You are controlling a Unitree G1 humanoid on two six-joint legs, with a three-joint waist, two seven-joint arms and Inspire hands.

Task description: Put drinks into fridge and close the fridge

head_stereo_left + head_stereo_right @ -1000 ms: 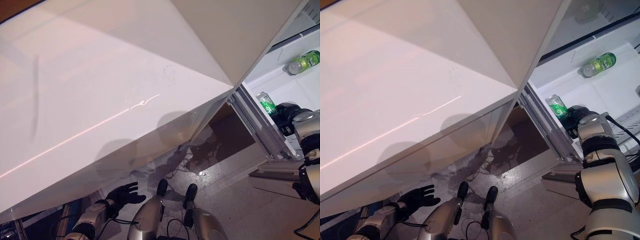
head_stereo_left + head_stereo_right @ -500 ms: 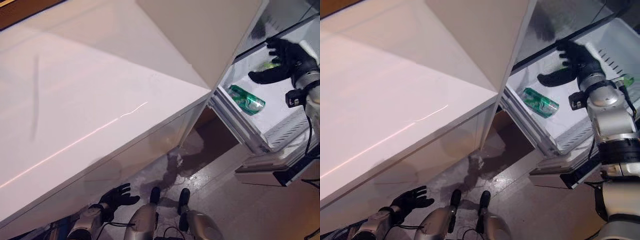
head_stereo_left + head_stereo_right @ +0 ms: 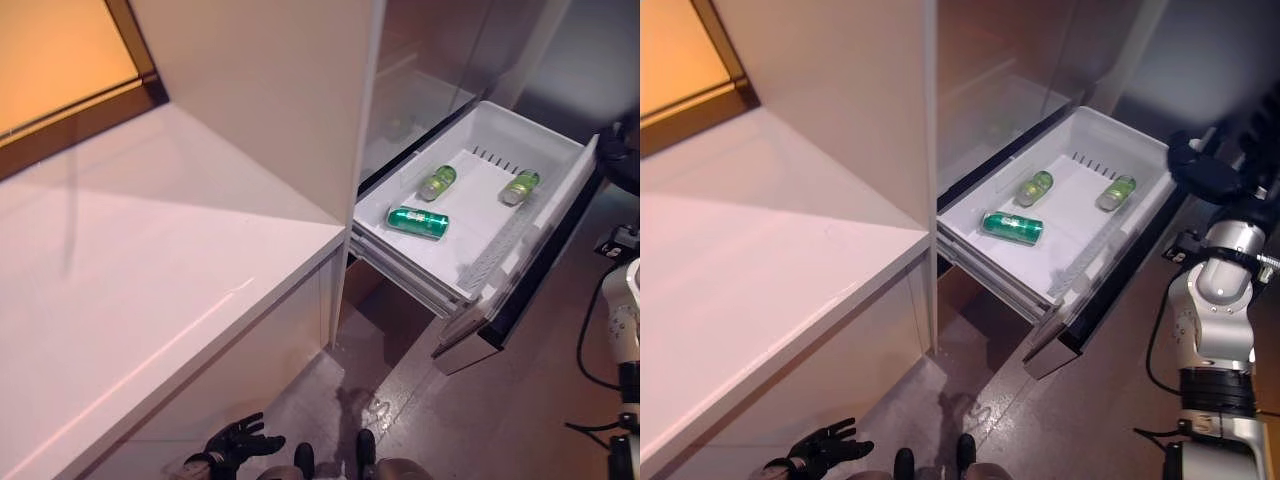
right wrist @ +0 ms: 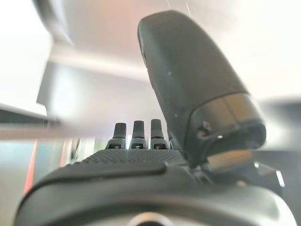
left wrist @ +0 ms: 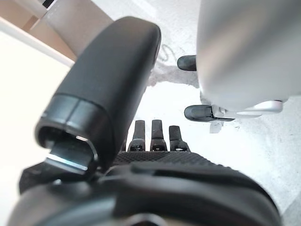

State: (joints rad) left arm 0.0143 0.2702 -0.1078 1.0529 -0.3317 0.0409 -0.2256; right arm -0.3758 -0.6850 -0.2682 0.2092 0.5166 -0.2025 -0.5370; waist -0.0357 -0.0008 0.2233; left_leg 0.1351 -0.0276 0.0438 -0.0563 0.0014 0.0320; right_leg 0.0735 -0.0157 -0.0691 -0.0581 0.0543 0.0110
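Lying loose in the open drawer (image 3: 1137, 205), one can and two small bottles – light, smooth, prone to roll. Right hand (image 3: 1200, 166) hangs beside its front, fingers straight, empty; push there, gently. Left hand (image 3: 820, 444) idles spread, low.

the right arm (image 3: 1218, 300) is silver-grey, made of rounded segments with black rings between them. both the left hand (image 3: 236, 444) and the right hand (image 3: 1205, 170) are dark, with a finely textured palm and smooth glossy thumb.
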